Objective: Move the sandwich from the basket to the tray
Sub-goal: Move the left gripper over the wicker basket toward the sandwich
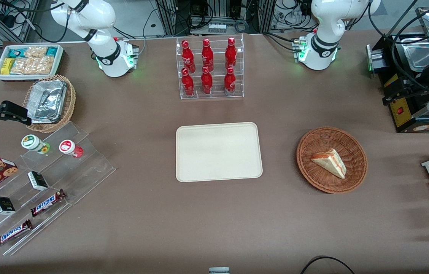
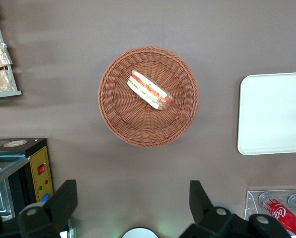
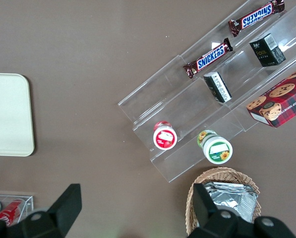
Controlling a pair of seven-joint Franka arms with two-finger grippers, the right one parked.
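Overhead, the gripper (image 2: pixel 133 208) hung above the table (image 1: pixel 161 220) with fingers (image 2: pixel 63 198) spread wide, holding nothing. Bare table separated the basket (image 1: pixel 355 152), with its sandwich (image 1: pixel 330 162), from the tray (image 1: pixel 218 152).

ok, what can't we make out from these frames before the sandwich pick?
- Tool: open and high above the basket in the left wrist view; its upper body is cut off by the frame edge.
- Sandwich: its underside is hidden against the basket in both views.
- Tray: cut off by the frame edge in the left wrist view.
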